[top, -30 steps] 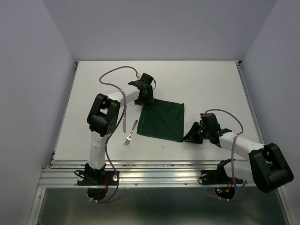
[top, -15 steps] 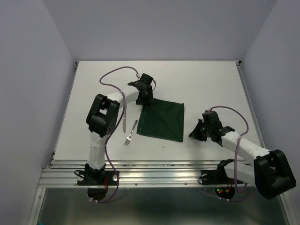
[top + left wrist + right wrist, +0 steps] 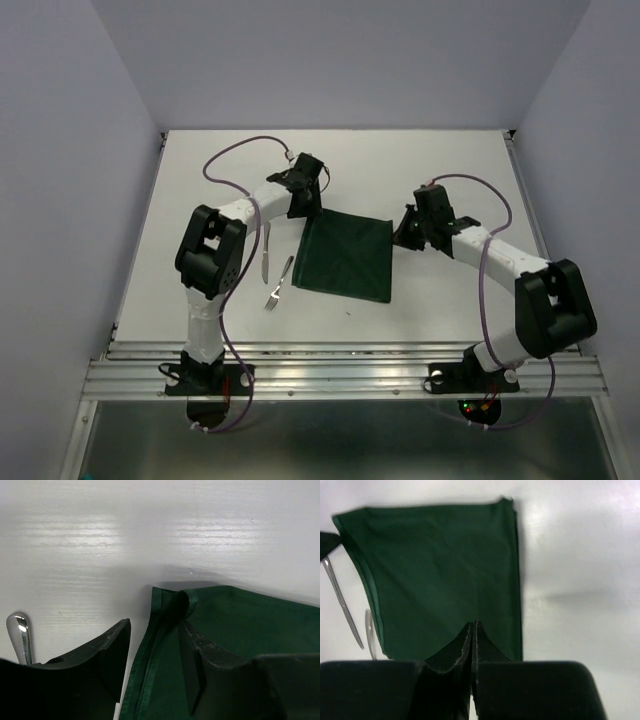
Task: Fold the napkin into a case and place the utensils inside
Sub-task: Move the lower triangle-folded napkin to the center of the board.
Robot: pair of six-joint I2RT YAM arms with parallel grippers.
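The white tabletop (image 3: 450,170) carries the dark green napkin (image 3: 348,255), lying flat and roughly square. The left pincer (image 3: 154,630) stands released astride the cloth's far left corner, one finger on cloth and the other on bare tabletop. The right pincer (image 3: 472,627) is clenched over the right edge; whether cloth is nipped is hidden. The knife (image 3: 265,250) and fork (image 3: 279,282) lie left of the napkin, and the left wrist view shows only the knife's handle end.

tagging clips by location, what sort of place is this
Probably a robot lab test cell: a left arm and right arm bolted to an aluminium rail at the edge of a white table, boxed in by plain pale walls.
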